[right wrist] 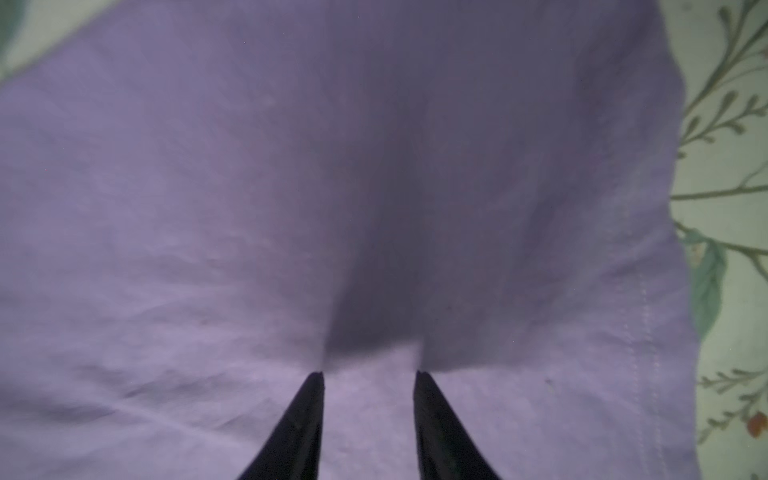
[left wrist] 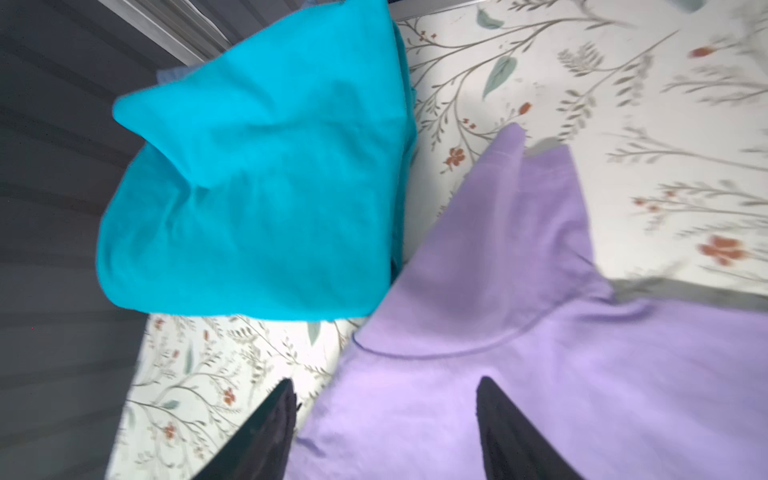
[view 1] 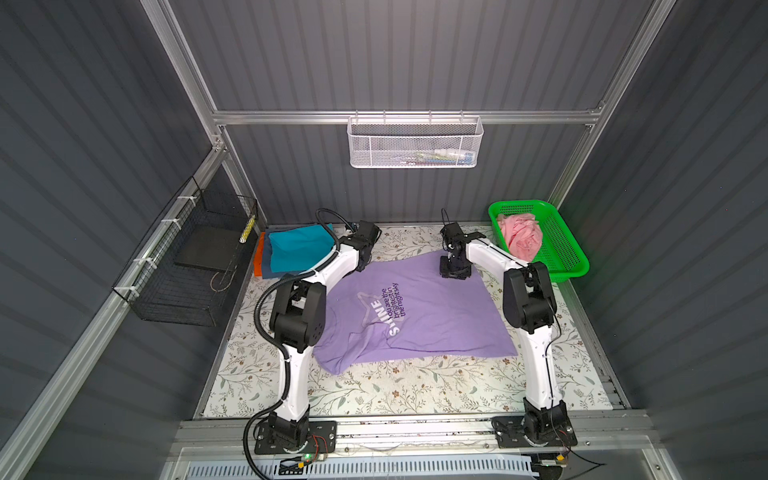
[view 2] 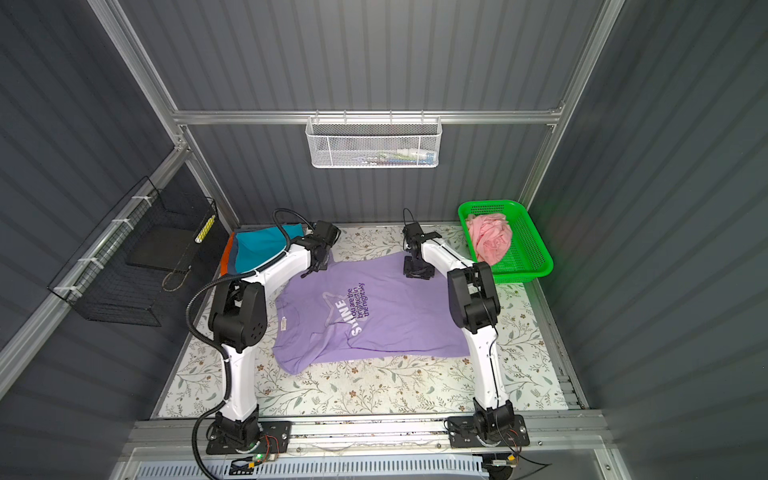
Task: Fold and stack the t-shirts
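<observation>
Lavender shirt (view 1: pixel 415 307) spread on table (view 1: pixel 415 390). Left pincer (left wrist: pixel 385 381) apart over its far left corner. Right pincer (right wrist: pixel 369 373) apart, low over far right corner, nothing held.

The lavender t-shirt (view 1: pixel 436 316) lies spread on the surface (view 1: pixel 415 386) with its white SHINE print up, the teal t-shirt (view 1: pixel 297 247) lies folded upon the grey-blue t-shirt (view 1: pixel 258 262) at the far left, and the pink t-shirt (view 1: pixel 521 239) lies crumpled in the green basket (view 1: pixel 563 245).

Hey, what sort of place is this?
Likely a robot lab work cell, not a home: a left arm and right arm mounted on an aluminium rail, grey panel walls, and a lavender t-shirt spread on a floral table.
</observation>
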Robot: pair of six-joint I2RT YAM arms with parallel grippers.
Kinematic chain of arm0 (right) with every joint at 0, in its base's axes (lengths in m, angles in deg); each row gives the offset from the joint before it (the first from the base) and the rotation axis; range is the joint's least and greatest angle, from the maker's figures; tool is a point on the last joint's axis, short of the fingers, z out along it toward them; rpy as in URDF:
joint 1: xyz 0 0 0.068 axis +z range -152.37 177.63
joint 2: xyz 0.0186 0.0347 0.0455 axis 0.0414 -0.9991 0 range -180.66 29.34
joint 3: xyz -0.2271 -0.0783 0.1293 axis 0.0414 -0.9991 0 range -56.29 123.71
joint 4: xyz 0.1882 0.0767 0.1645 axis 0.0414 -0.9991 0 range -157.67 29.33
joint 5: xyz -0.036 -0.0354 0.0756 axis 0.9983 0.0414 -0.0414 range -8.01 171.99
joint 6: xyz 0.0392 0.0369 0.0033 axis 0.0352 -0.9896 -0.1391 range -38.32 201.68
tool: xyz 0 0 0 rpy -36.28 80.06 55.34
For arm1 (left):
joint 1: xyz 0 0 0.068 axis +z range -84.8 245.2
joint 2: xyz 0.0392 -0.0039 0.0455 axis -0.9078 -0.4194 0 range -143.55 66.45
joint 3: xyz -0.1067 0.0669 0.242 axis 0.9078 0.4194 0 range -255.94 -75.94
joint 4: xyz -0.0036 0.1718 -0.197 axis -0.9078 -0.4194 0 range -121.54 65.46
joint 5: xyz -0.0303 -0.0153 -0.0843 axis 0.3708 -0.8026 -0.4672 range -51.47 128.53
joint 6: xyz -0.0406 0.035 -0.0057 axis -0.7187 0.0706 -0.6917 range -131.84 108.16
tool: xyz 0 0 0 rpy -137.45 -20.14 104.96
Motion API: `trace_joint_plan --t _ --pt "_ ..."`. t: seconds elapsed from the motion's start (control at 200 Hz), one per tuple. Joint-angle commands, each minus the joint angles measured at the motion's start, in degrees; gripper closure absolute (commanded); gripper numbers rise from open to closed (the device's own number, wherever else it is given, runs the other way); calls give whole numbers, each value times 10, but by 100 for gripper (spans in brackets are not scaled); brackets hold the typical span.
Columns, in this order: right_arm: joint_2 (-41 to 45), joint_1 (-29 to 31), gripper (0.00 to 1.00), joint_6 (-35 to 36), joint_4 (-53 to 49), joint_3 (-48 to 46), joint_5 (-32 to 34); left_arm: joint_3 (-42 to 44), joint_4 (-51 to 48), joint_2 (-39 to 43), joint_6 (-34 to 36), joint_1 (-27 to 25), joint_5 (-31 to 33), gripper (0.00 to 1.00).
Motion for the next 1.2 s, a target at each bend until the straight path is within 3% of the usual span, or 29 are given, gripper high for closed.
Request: trace_joint_plan --t 0.0,0.1,0.19,0.34,0.455,0.51,0.595,0.871,1.041,1.196 --pt "0 -3 52 33 -50 19 54 38 15 31 -59 1 -107 29" --pt "2 -3 46 41 -55 1 68 82 53 42 -80 -9 -176 28" --pt "8 -4 43 42 -55 -22 76 98 55 31 -89 -32 -193 27" --pt "40 -10 42 37 -49 -80 98 135 70 19 -117 -61 -234 27" --pt "96 -33 42 22 -17 -171 85 189 102 34 -138 -76 -266 27" --pt "124 -45 46 15 -4 -209 71 202 110 40 -143 -84 -273 27" --pt "159 -56 44 11 9 -251 75 213 124 43 -152 -99 -292 28" --pt "208 -64 44 10 -2 -269 70 215 153 34 -186 -154 -355 29" --pt "230 -47 44 12 -12 -232 49 173 85 82 -134 -143 -285 24" --pt "233 -13 44 15 -21 -184 37 100 56 98 -96 -61 -253 22"
